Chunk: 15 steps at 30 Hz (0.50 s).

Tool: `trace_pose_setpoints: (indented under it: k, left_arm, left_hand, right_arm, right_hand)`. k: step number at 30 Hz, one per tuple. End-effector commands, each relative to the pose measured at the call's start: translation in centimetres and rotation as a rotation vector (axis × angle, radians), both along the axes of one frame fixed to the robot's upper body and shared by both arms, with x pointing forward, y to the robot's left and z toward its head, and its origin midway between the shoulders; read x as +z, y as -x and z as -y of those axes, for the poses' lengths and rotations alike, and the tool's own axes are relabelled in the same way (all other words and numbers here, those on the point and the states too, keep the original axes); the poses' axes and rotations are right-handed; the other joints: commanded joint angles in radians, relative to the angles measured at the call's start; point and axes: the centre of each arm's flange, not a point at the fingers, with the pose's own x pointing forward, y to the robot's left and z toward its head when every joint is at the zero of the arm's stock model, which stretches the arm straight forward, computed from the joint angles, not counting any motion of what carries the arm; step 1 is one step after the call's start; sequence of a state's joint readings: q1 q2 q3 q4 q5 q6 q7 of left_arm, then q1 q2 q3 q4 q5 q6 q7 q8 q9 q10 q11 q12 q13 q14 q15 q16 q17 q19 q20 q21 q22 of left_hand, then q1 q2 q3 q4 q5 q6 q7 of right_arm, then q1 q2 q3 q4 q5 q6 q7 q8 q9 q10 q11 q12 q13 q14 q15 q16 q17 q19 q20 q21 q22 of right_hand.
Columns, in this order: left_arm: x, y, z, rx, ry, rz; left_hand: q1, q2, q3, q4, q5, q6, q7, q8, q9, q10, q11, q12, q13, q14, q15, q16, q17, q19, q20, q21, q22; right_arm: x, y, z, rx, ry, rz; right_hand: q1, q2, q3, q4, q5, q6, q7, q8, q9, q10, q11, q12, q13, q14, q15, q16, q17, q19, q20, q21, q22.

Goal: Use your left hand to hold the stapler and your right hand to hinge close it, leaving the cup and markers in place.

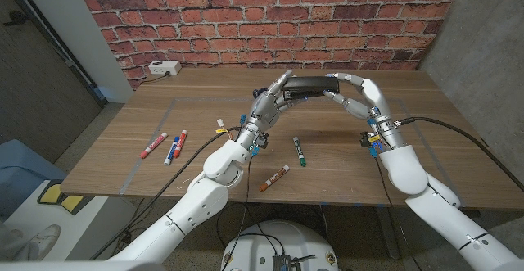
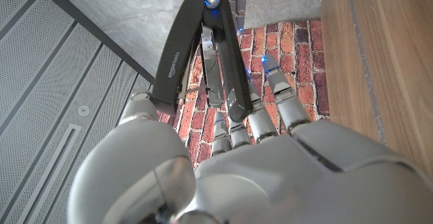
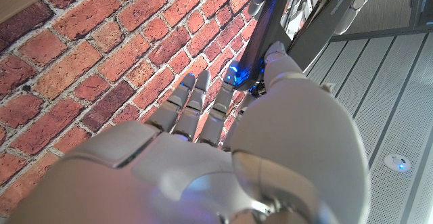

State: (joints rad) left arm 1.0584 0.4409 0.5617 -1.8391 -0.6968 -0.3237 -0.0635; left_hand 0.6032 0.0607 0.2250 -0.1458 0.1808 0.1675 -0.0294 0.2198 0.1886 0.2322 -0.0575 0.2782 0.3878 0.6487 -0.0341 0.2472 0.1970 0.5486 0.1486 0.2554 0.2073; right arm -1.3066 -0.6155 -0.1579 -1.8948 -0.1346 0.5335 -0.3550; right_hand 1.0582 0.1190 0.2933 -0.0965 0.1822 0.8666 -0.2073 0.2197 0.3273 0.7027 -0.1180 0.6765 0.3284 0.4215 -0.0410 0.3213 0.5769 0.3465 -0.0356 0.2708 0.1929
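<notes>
Black stapler [image 1: 312, 86] was held up above the far-middle of the wooden table [image 1: 344, 152], between both hands. Left hand [image 1: 271, 104] had its left end between thumb and outstretched fingers; left wrist view showed the stapler [image 2: 203, 55] partly hinged open, top arm splayed from the base. Right hand [image 1: 358, 99] had fingers on the right end, pressing on it; whether it truly gripped, can't tell. Right wrist view showed the stapler [image 3: 270, 28] touching its fingertips. Markers lay on the table: red ones [image 1: 168, 145] at left, green marker [image 1: 300, 151] and orange marker [image 1: 274, 178] near the middle.
</notes>
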Motion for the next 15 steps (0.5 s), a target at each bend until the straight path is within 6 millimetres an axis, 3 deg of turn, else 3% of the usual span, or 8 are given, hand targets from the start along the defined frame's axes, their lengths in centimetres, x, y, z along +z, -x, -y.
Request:
trace_pose_setpoints:
  k: [1,5,8,15]
  left_arm:
    - [-0.19,0.06,0.25,0.013,0.004,-0.014]
    - [-0.25,0.14,0.26,0.023,0.012,-0.020]
    - [-0.27,0.15,0.26,0.030,0.013,-0.020]
    - [-0.39,0.07,0.20,0.032,0.031,-0.029]
  left_hand:
    - [0.011,0.026,0.021,0.001,-0.002,0.027,-0.002,0.009,0.006,0.025,0.001,0.013,0.005,0.071,-0.046,0.026,0.014,0.006,-0.013,0.011,0.008]
    - [0.032,0.034,0.030,-0.008,0.000,0.040,-0.004,0.010,0.006,0.054,0.003,0.026,0.010,0.104,-0.066,0.048,0.033,0.005,-0.020,0.015,0.013]
    - [0.054,0.037,0.036,-0.017,0.004,0.068,-0.007,0.018,0.007,0.069,-0.015,0.034,0.015,0.126,-0.080,0.067,0.052,0.004,-0.032,0.020,0.018]
    - [0.073,0.041,0.041,-0.019,0.007,0.117,0.002,0.032,0.008,0.079,-0.013,0.040,0.021,0.125,-0.082,0.081,0.075,-0.001,-0.037,0.026,0.025]
  right_arm:
    - [-0.02,0.24,0.19,0.015,-0.012,0.003]
    - [0.04,0.34,0.22,0.023,-0.009,0.003]
    - [0.07,0.42,0.19,0.029,-0.003,0.001]
    - [0.15,0.30,0.04,0.061,0.008,-0.011]
  right_hand:
    - [0.049,0.065,0.021,0.017,0.012,0.014,0.002,0.008,0.002,0.092,-0.087,0.004,0.189,0.009,-0.193,0.003,0.004,0.008,-0.002,0.006,0.002]
    - [0.050,0.065,0.021,0.016,0.012,0.015,0.002,0.009,0.001,0.094,-0.087,0.002,0.186,0.008,-0.194,0.002,0.004,0.008,-0.002,0.006,0.002]
    - [0.050,0.065,0.020,0.016,0.011,0.016,0.002,0.009,0.001,0.096,-0.087,0.001,0.185,0.008,-0.194,0.002,0.004,0.009,-0.001,0.006,0.002]
    - [0.052,0.063,0.019,0.011,0.005,-0.009,0.010,0.000,-0.001,0.097,-0.088,-0.012,0.169,0.007,-0.193,-0.001,0.002,0.011,0.003,0.007,0.001]
